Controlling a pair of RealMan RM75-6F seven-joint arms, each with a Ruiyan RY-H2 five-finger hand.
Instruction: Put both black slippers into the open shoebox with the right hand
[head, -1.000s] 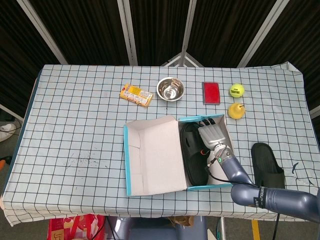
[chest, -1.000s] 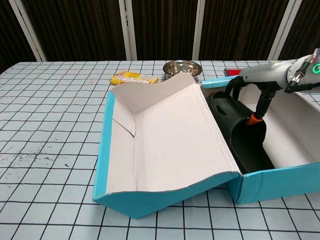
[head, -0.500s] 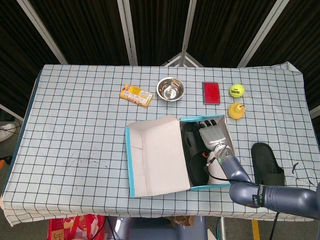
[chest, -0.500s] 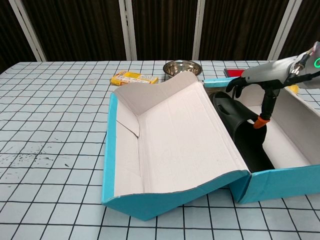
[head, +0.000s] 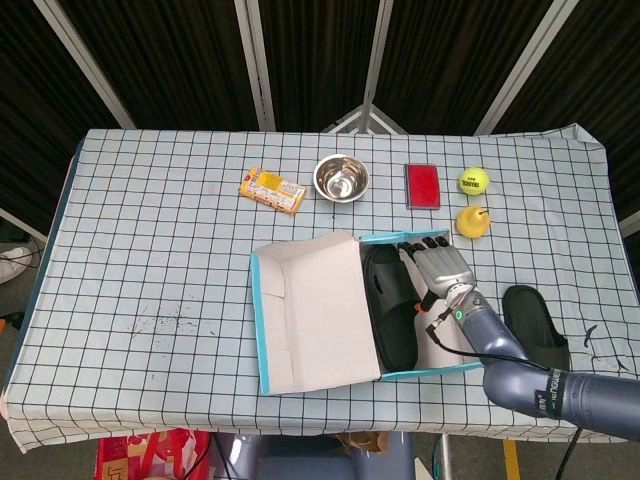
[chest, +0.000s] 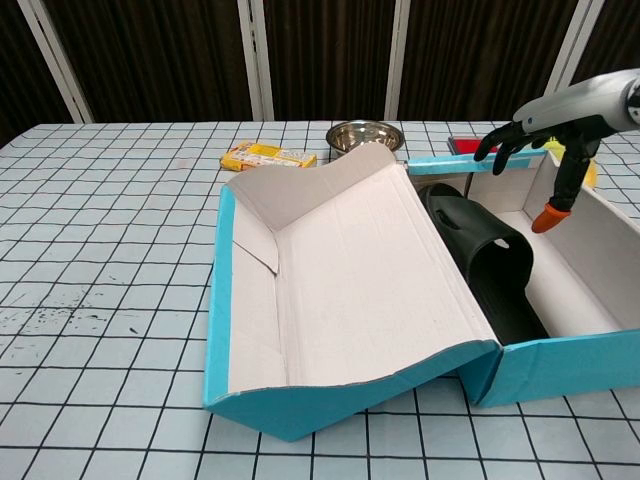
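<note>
Black rubber is showing inside the shoebox, where one slipper is lying lengthwise along the left side of the tray, close against the raised lid, its strap end seen arching upward in the chest view. The second slipper is resting on the tabletop just to the right of the box, apart from the blue wall. The right hand is being held over the far right part of the tray with its fingers spread and nothing gripped; in the chest view it is seen hovering above the box rim, dark fingertips pointing down and left, an orange-tipped thumb hanging lower, clear of the slipper below. The left hand is not being shown in either view. The lid is standing open and leaning away to the left, its white inner face turned upward. Along the far side of the checked cloth, a yellow snack packet, a steel bowl, a flat red item and a tennis ball are lined up, and a small yellow pear-shaped thing is sitting just behind the far right corner of the box.
</note>
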